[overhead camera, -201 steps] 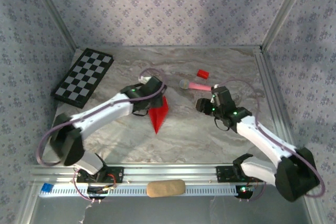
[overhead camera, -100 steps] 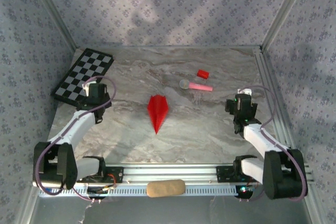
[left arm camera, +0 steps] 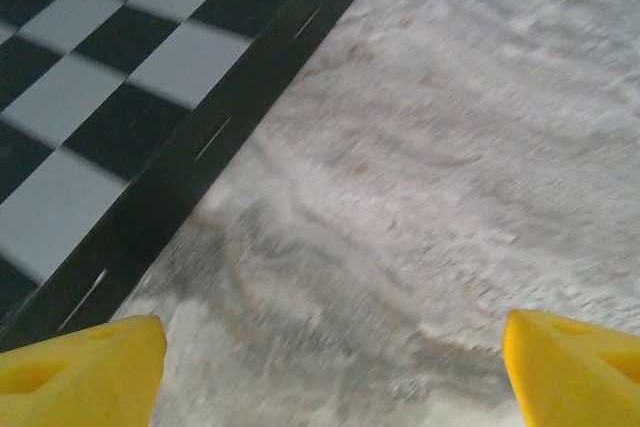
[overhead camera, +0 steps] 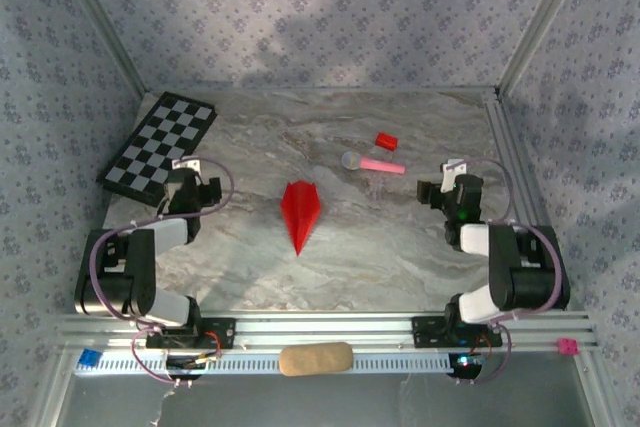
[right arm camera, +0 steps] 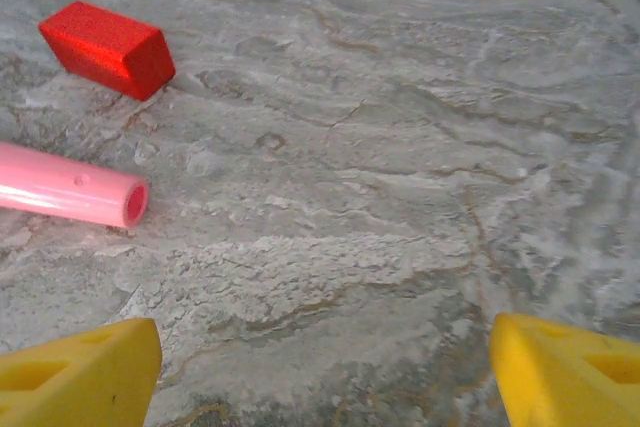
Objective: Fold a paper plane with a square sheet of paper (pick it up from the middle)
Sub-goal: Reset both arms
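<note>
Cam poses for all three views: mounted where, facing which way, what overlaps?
Top external: above and behind the bases, looking down over the table; both arms, left gripper, right gripper, paper plane mid-table.
Left wrist: on that wrist, aimed down beside the checkerboard; its yellow fingertips apart.
Right wrist: on that wrist, aimed low at pink stick and red block; yellow fingertips apart.
Shared: checkerboard in top and left wrist; stick and block in top and right wrist.

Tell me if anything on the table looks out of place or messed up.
Nothing stands out. The paper plane lies mid-table, intact, with the left gripper and right gripper open and apart from it.
</note>
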Robot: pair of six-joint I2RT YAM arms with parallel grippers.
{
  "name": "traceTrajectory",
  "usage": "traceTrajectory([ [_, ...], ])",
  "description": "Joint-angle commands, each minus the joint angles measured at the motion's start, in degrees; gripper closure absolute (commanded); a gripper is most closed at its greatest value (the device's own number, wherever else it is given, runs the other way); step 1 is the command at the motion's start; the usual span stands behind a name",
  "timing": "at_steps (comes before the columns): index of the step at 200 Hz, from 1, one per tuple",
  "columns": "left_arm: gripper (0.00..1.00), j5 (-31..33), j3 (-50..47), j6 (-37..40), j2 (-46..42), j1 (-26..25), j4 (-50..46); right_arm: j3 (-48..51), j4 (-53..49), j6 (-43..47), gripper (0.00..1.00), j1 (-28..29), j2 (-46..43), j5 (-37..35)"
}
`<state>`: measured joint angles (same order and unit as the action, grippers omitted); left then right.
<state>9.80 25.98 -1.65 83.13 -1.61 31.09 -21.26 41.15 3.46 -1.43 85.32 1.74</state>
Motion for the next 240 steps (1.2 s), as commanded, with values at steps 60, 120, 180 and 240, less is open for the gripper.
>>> traceTrajectory([
  [60,0.00,-5.8,-2.1,-0.3,4.7,2.4,14.8,-1.5,3.8,-1.8,0.00,-0.2,1.7,-4.7],
  [120,0.00,-5.5,-2.3,-0.2,4.8,2.3,15.5,-1.3,3.9,-1.8,0.00,-0.2,1.6,-4.7],
  [180,0.00,-5.5,-2.2,-0.2,4.8,2.3,15.5,-1.4,3.9,-1.8,0.00,-0.2,1.6,-4.6],
  [240,0.00,-5.5,-2.3,-0.2,4.8,2.3,15.5,-1.4,3.9,-1.8,0.00,-0.2,1.6,-4.7],
])
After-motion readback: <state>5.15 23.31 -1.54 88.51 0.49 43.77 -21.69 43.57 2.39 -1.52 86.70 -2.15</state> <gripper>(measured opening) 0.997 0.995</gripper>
